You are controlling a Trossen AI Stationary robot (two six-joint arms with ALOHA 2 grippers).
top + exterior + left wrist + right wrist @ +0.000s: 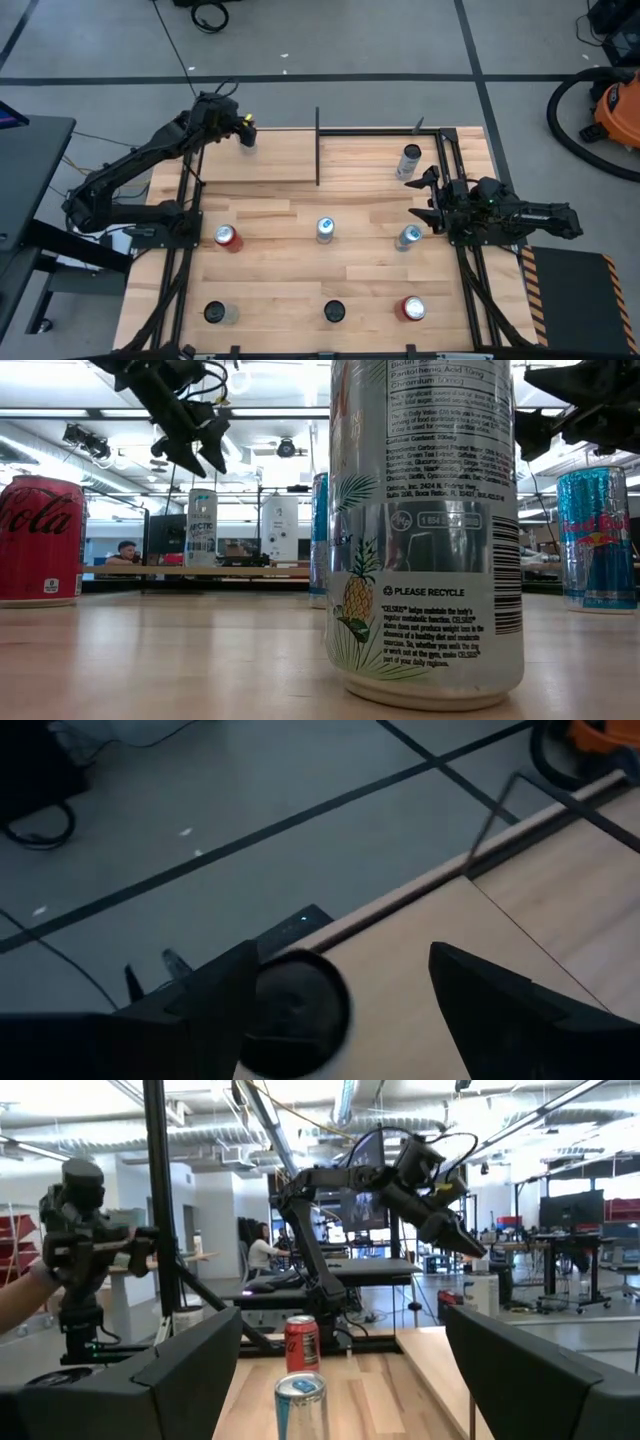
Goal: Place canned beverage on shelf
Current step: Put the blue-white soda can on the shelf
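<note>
Pale shelf (pixel 262 160) carries a white can (pixel 247 140) upper left under open left gripper (pixel 245 127); a careless retreat could topple it; right gripper (pixel 428 198) waits open.

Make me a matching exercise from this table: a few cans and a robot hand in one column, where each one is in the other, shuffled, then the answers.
Things:
1. red cola can
2. left hand
3. silver can
4. pale can

Places:
A. on the table, right side
B. on the shelf's far left corner
C. open, just above a can
D. on the table, left side, middle row

Pairs: 1-D, 2-C, 3-A, 4-B
</note>
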